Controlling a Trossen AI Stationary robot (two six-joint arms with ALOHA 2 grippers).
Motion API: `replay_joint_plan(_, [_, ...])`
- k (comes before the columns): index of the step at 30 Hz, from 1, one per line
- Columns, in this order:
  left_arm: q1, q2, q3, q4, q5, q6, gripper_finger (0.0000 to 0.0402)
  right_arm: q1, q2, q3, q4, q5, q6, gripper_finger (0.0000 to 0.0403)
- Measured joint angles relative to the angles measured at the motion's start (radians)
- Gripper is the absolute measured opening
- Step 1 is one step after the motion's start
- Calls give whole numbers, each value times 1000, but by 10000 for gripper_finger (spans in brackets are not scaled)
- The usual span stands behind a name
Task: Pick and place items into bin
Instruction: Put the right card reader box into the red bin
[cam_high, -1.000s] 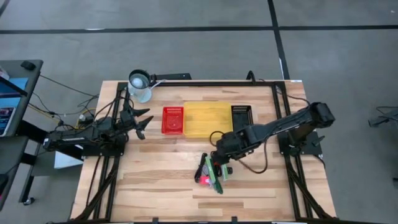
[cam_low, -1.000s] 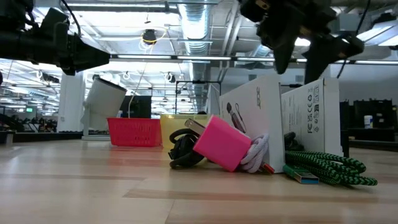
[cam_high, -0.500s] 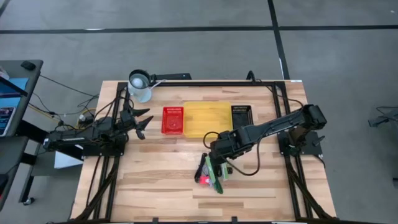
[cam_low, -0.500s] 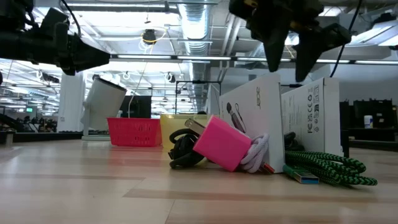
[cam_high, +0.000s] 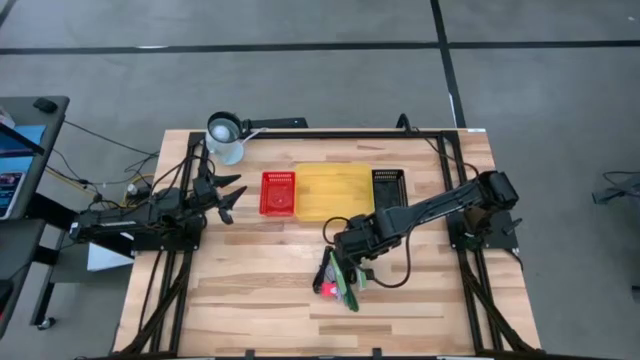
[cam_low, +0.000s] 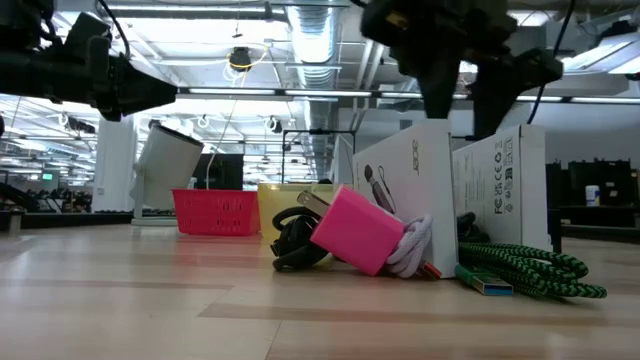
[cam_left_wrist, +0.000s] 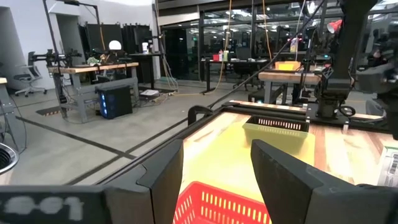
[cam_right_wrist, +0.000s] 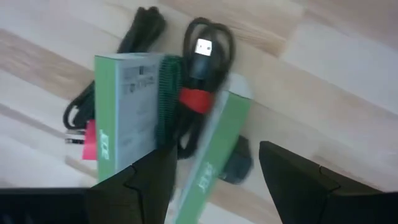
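The items lie in a pile (cam_high: 340, 275) on the wooden table near its middle front. The pile holds two green-and-white boxes (cam_right_wrist: 127, 118), a black coiled cable (cam_right_wrist: 202, 46) with a red tie, a pink cube (cam_low: 358, 230), a green braided cable (cam_low: 525, 268) and a white cable (cam_low: 410, 250). My right gripper (cam_high: 345, 250) hangs open above the pile, pointing down, its fingers (cam_right_wrist: 134, 180) spread over the boxes without touching them. My left gripper (cam_high: 228, 195) waits open at the table's left, level, facing the bins. A red bin (cam_high: 279, 192), a yellow bin (cam_high: 335, 190) and a black bin (cam_high: 388, 183) stand in a row behind the pile.
A white cup-like lamp (cam_high: 225, 135) stands at the far left corner. A black frame (cam_high: 445, 150) runs along the table's far and right sides. Bare wood lies left and in front of the pile.
My right gripper has moved toward the table's left edge and a little down, coming over the pile of items. Its fingers have stayed open. The items have not moved.
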Motion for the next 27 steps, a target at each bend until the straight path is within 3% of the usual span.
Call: replay_joint_plan(27, [0, 0, 0, 0, 0, 0, 183, 18, 47, -3, 13, 10, 8, 226])
